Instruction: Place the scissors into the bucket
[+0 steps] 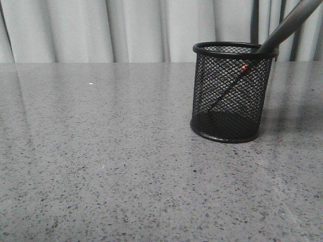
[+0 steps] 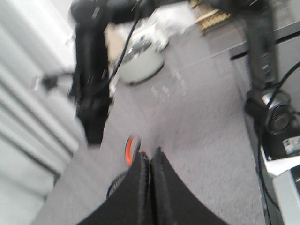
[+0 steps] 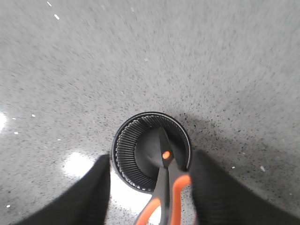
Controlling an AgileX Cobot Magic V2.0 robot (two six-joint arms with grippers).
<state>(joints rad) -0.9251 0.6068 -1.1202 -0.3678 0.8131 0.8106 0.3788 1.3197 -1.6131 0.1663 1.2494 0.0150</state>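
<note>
The black wire-mesh bucket stands upright on the grey table, right of centre. The scissors stand in it, blades down, leaning with the handles out over the rim to the upper right. In the right wrist view my right gripper is open above the bucket, with the orange-lined scissors handles between its wide-apart fingers and gripped by neither. In the blurred left wrist view my left gripper is shut and empty. An orange handle loop and the bucket rim show just beyond it. Neither gripper shows in the front view.
The speckled grey table stretches left and in front of the bucket. Pale curtains hang behind its far edge. The left wrist view shows a dark arm, a camera stand and cables beyond the table.
</note>
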